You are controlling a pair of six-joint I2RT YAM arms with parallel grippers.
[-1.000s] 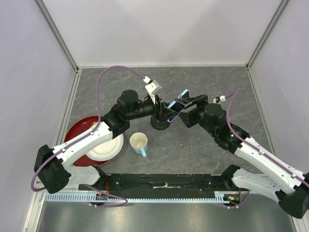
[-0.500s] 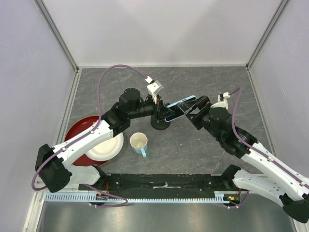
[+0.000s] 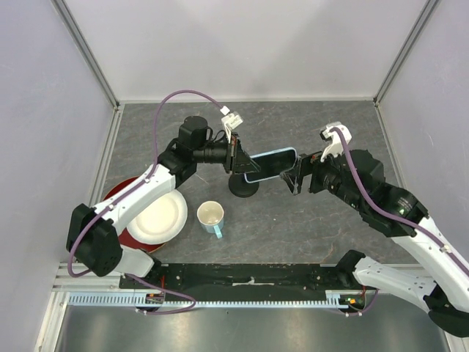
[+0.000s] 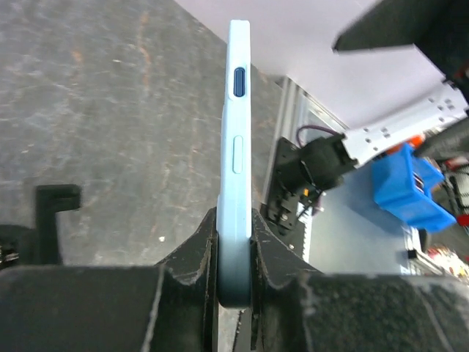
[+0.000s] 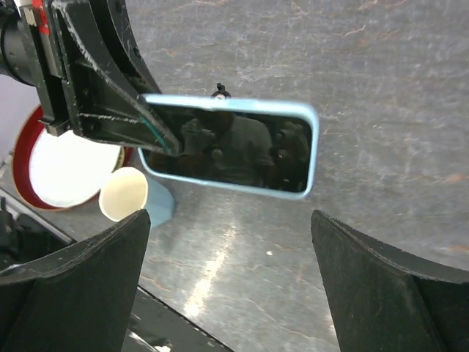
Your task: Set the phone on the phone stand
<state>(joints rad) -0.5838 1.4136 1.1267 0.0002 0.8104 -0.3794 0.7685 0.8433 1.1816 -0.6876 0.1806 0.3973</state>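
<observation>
The phone [image 3: 271, 165], with a black screen and a light blue case, hangs level in the air just above the phone stand [image 3: 243, 189], whose round black base rests on the table. My left gripper [image 3: 237, 155] is shut on the phone's left end. In the left wrist view the phone [image 4: 236, 139] runs edge-on, pinched between both fingers of the left gripper [image 4: 234, 246]. My right gripper [image 3: 295, 173] is open just off the phone's right end and touches nothing. In the right wrist view the phone's screen [image 5: 234, 150] lies beyond the spread right gripper [image 5: 231, 220].
A cream cup [image 3: 211, 216] with a blue handle stands in front of the stand. To its left a white plate [image 3: 157, 220] lies on a red plate [image 3: 121, 194]. Enclosure walls bound the grey table on the left, back and right.
The phone passed from my right gripper to my left. The left shut on the phone's left end, and the right opened and drew back to the right. The phone now sits level.
</observation>
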